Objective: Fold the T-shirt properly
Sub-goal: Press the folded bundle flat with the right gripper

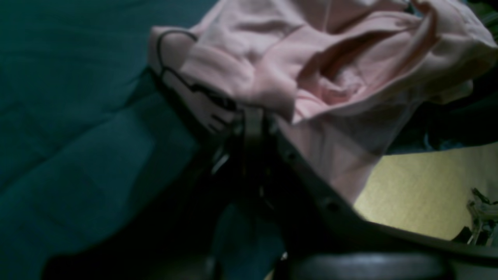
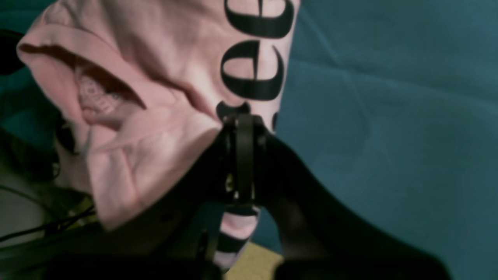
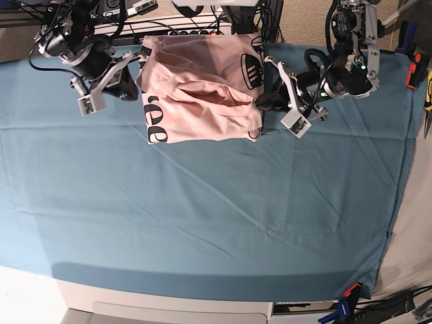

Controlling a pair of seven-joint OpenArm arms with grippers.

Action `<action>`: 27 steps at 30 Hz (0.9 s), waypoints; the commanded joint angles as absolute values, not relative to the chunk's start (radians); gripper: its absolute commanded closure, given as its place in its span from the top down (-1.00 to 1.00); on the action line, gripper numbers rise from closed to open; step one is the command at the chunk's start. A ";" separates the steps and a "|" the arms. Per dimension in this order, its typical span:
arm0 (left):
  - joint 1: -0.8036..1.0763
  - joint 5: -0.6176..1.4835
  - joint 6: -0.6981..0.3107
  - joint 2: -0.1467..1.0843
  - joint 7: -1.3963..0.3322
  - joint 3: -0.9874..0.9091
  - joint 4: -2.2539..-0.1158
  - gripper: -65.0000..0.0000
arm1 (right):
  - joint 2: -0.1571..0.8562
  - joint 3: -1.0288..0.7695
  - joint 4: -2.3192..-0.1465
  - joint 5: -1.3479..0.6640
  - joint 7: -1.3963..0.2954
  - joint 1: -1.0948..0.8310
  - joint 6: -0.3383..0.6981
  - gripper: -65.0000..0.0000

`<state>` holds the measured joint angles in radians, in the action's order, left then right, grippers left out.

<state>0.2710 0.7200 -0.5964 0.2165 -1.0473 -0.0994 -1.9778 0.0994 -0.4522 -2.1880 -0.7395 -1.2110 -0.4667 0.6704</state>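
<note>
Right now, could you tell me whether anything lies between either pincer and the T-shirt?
Nothing visible does. The right pincer is shut and empty near the printed edge of the T-shirt, and the left pincer is shut and empty near its opposite edge, above the teal cloth.

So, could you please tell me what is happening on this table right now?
A two-armed robot is folding a pale pink cotton T-shirt with black lettering at the far edge of the teal table cloth. The left pincer and the right pincer are each shut and empty near an edge of the shirt, one at either side. The shirt is bunched and rumpled between them, not yet a neat fold.
</note>
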 commanded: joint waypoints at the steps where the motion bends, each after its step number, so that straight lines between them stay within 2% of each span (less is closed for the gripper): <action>1: 0.266 0.746 -0.603 0.219 -1.032 -0.102 -1.997 -1.00 | 0.108 -0.467 -2.205 -0.737 -1.178 -0.461 0.670 -1.00; 7: 0.266 0.749 -0.603 0.219 -1.032 -0.102 -1.997 -1.00 | 0.108 -0.476 -2.204 -0.516 -1.127 -0.452 0.523 -1.00; 18: 0.266 0.749 -0.603 0.219 -1.032 -0.102 -1.998 -1.00 | 0.108 -0.192 -2.204 -0.374 -1.163 -0.481 0.480 -1.00; 27: 0.266 0.749 -0.603 0.219 -1.032 -0.102 -1.997 -1.00 | 0.108 0.056 -2.204 -0.407 -1.170 -0.518 0.482 -1.00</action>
